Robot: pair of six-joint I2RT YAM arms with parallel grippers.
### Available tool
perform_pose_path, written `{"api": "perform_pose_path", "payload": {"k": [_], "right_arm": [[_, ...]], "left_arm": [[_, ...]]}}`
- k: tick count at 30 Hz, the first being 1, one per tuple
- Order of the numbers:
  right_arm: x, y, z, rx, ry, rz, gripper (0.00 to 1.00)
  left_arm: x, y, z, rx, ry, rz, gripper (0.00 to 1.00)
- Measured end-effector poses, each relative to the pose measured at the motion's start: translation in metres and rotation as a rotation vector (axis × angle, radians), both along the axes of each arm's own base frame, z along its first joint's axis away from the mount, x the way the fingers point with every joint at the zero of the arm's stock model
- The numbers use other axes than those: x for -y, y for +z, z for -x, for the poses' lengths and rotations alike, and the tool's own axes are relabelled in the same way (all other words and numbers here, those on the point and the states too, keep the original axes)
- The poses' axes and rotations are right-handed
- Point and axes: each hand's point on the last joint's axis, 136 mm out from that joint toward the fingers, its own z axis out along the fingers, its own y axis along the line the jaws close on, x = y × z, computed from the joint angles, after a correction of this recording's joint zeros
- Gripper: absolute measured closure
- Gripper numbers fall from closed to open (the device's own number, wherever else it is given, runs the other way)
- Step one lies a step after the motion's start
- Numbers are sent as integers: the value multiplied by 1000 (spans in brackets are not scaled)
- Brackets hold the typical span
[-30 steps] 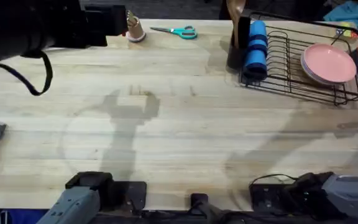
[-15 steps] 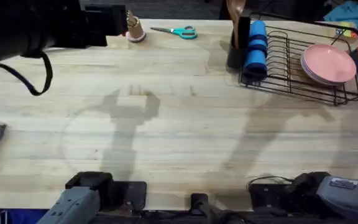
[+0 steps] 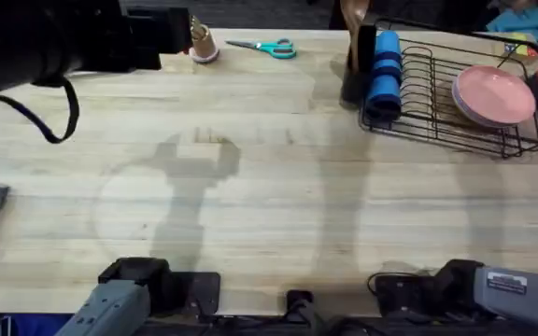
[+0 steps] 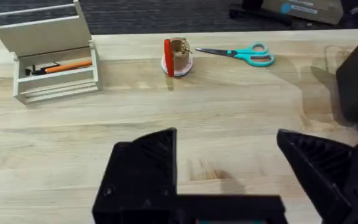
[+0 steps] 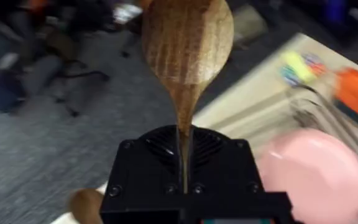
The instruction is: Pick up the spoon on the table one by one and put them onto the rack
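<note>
The table [image 3: 278, 168] lies bare of spoons; the rack [image 3: 456, 93] sits far right. The right gripper [image 5: 182, 180] is clamped on 1 spoon [image 5: 187, 43], mid-carry; next, lower it into the rack's holder. The left gripper [image 4: 229, 165] is spread, empty.

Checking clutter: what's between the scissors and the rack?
Overhead: bare table between the scissors and the rack; nothing lies there.
</note>
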Motion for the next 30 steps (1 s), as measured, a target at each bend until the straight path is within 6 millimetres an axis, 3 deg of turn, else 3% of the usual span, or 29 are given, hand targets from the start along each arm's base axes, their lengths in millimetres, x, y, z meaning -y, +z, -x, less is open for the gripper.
{"api": "perform_pose_path", "payload": {"k": [5,9,21,30], "right_arm": [[-48,31,-22,126,115,32,967],[-74,35,-35,161,170,37,968],[-119,-21,-84,58,228,52,966],[-151,-47,-104,17,246,119,965]], "left_arm": [[0,0,0,0,0,0,8],[0,0,0,0,0,0,7],[0,0,0,0,0,0,7],[0,0,0,0,0,0,7]]}}
